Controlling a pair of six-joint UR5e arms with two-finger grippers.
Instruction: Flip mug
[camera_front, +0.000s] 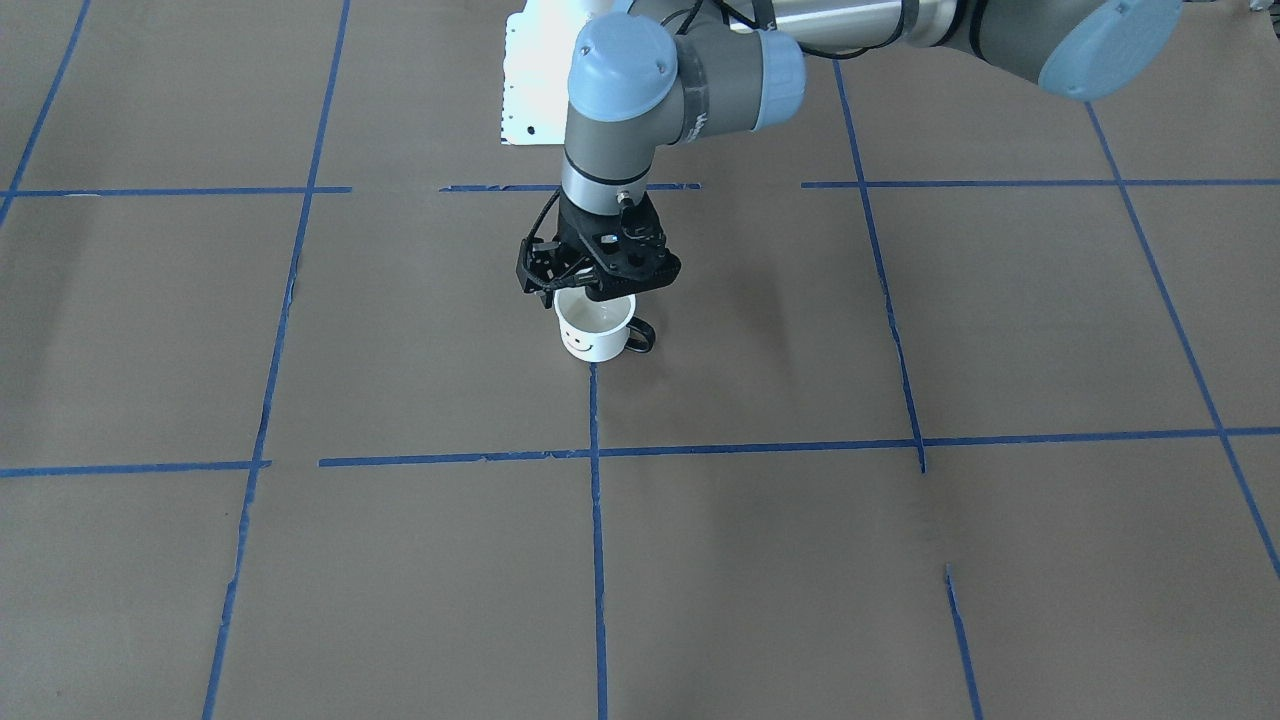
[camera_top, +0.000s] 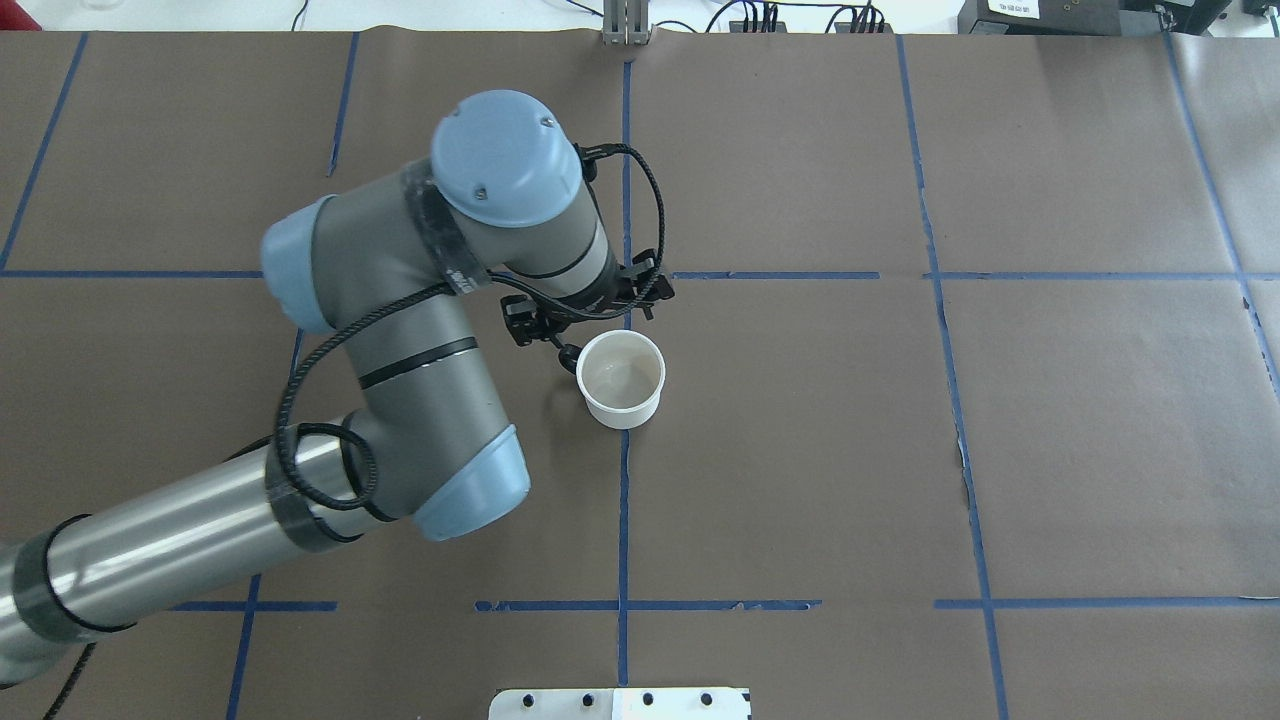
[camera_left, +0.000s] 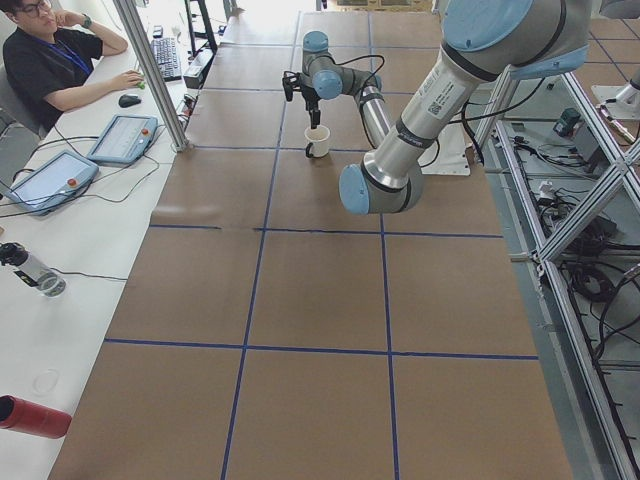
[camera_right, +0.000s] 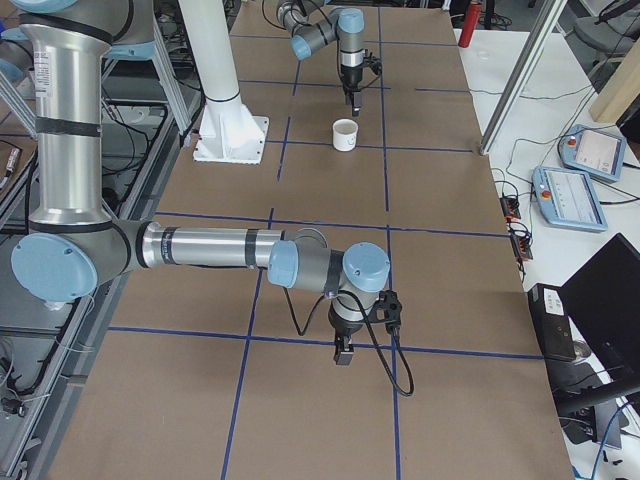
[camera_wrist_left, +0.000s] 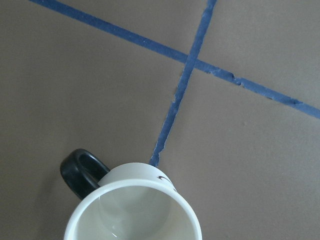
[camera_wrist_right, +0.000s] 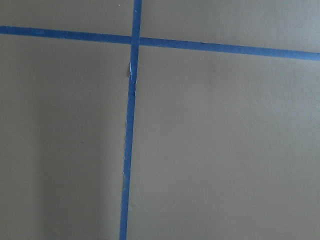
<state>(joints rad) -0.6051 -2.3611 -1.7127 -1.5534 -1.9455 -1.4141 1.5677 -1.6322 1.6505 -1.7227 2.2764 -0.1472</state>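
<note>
**Item 1. Mug** (camera_front: 594, 330): small and white, with a black loop handle (camera_front: 641, 335) and a black smiley face (camera_front: 578, 342). It is set upright on the brown paper-covered tabletop (camera_front: 900, 560), mouth upward. The pale interior is seen from overhead. The handle is turned toward the robot's left and the face toward the operators' side. Nothing is seen gripping it.

**Item 2. Blue tape line** (camera_front: 597, 520): it is laid on the tabletop and meets the foot of the mug on the operators' side. In the overhead view it is picked up again on the mug's far side.

**Item 3. Left gripper** (camera_front: 585, 285): it is pointed downward and held above the mug, a little toward the handle side, with a gap to the rim visible from both side views. The spread of the jaws cannot be told, as they are lost against the black gripper body. The left wrist camera shows none of the jaws, only the mug's rim and handle at the bottom edge.

**Item 4. Right gripper** (camera_right: 343, 355): it is pointed downward high over the tabletop, well apart from the mug toward the robot's right end. It is shown only in the right side view, so the state of the jaws cannot be told.

**Item 5. White base plate** (camera_front: 535, 80): it is bolted flat on the robot's side of the mug.
</note>
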